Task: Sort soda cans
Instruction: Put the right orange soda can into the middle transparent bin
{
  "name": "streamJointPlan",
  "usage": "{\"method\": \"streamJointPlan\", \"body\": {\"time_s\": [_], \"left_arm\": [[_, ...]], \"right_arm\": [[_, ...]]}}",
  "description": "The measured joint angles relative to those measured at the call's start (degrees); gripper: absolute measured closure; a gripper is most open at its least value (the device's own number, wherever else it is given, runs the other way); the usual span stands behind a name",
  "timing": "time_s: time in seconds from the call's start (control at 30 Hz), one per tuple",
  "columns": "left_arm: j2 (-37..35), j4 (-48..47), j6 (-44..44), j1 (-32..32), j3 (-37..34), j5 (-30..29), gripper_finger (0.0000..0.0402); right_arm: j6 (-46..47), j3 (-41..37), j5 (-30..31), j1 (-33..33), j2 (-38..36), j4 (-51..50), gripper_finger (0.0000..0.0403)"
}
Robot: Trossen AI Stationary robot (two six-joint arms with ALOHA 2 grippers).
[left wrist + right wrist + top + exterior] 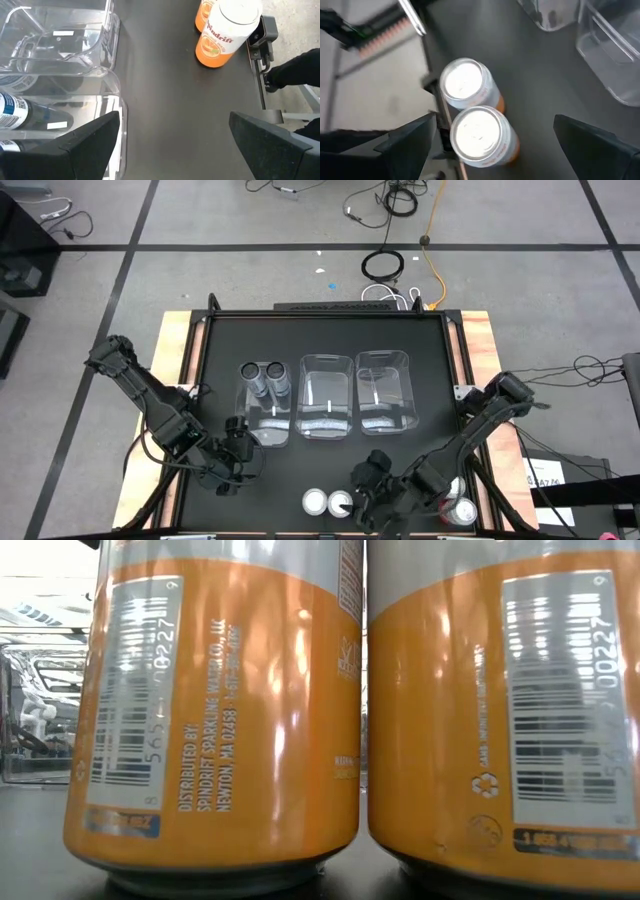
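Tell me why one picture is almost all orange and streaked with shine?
In the low view, two orange cans stand right at the lens, filling the frame and catching bright glare streaks. In the right wrist view their silver tops look washed out and soft. The high view is evenly lit.

Grey carpet-tile floor (200, 280) crossed by dark seam lines at 12 o'clock and along both sides. Loose cables: black coil (382, 264) at 12 o'clock, orange lead (436, 275) just beside it, white cord (384, 297) near the table edge. Black-topped table (330, 335) with pale wooden border (178, 350). Dark furniture (15, 270) at 10 o'clock. Bright, blurred room (40, 630) beyond, detail indistinct.
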Motion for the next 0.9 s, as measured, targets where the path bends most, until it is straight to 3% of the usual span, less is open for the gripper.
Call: {"method": "streamJointPlan", "body": {"time_s": [0.3,0.47,0.7,0.9], "left_arm": [[0.0,0.0,0.0,0.0,0.0,0.0,0.0015],[0.0,0.0,0.0,0.0,0.0,0.0,0.0015],[0.0,0.0,2.0,0.0,0.0,-0.3,0.0015],[0.0,-0.6,2.0,0.0,0.0,-2.0,0.0015]], "right_arm": [[-0.1,22.9,-7.5,-2.2,14.8,-23.0,0.0007],[-1.2,32.9,-10.8,-2.8,20.8,-29.5,0.0007],[-1.9,34.7,-16.8,-3.9,24.2,-32.1,0.0007],[-1.9,34.6,-17.8,-4.1,25.2,-32.4,0.0007]]}}
